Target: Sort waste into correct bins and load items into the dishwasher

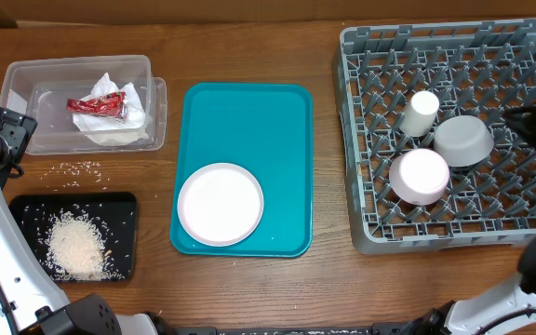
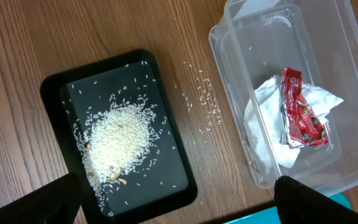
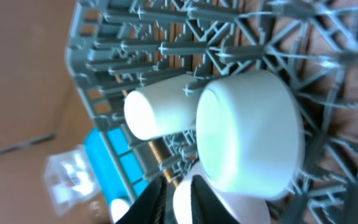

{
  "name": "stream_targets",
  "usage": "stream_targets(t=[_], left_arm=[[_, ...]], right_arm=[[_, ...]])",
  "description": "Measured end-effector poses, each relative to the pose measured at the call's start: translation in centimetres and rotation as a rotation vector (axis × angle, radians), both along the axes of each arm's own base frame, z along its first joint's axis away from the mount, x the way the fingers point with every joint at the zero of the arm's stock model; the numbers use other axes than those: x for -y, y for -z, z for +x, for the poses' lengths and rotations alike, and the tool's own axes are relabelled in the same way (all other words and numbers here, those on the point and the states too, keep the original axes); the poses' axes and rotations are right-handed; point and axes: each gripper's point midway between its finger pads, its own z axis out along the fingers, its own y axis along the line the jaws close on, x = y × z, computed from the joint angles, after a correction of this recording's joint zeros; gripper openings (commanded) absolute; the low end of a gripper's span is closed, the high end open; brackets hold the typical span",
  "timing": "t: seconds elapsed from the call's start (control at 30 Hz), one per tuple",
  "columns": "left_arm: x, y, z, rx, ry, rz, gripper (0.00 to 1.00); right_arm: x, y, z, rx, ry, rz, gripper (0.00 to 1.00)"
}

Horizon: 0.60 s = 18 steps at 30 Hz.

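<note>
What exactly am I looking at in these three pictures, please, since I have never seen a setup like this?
This is a robot with two arms working at a wooden table. One picture is taken from above; the other two come from small cameras on each wrist.

From above, on the left, you see a clear tub holding crumpled napkins and a red wrapper. Below it is a black tray with a heap of rice; a few grains lie loose on the wood between them. In the middle, a teal tray carries a white plate. On the right, a grey dish rack holds a white cup, a grey bowl and a white bowl.

The left wrist camera looks down on the rice and tub; its end effector is open and empty. The right wrist camera is close to the rack's bowls and cup; its dark fingers sit close together and seem to hold nothing.
</note>
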Motion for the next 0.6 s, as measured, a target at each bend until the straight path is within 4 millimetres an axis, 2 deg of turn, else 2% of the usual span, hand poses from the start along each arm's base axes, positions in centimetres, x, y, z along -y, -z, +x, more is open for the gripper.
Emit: stream_targets(t=[0.13,0.3,0.43,0.6], left_arm=[[0.0,0.0,0.0,0.000,0.000,0.000,1.00],[0.0,0.0,0.0,0.000,0.000,0.000,1.00],[0.0,0.0,0.0,0.000,0.000,0.000,1.00],[0.0,0.0,0.0,0.000,0.000,0.000,1.00]], right_arm=[[-3.2,1.4,1.8,-0.050,-0.088,-0.149,0.12],[-5.4,3.2,2.5,-0.161,-0.095,-0.311,0.11],[-5.2,4.9,2.1,-0.254,-0.067,-0.388,0.04],[-3.4,7.0,0.6,-0.389,0.006,-0.442,0.04]])
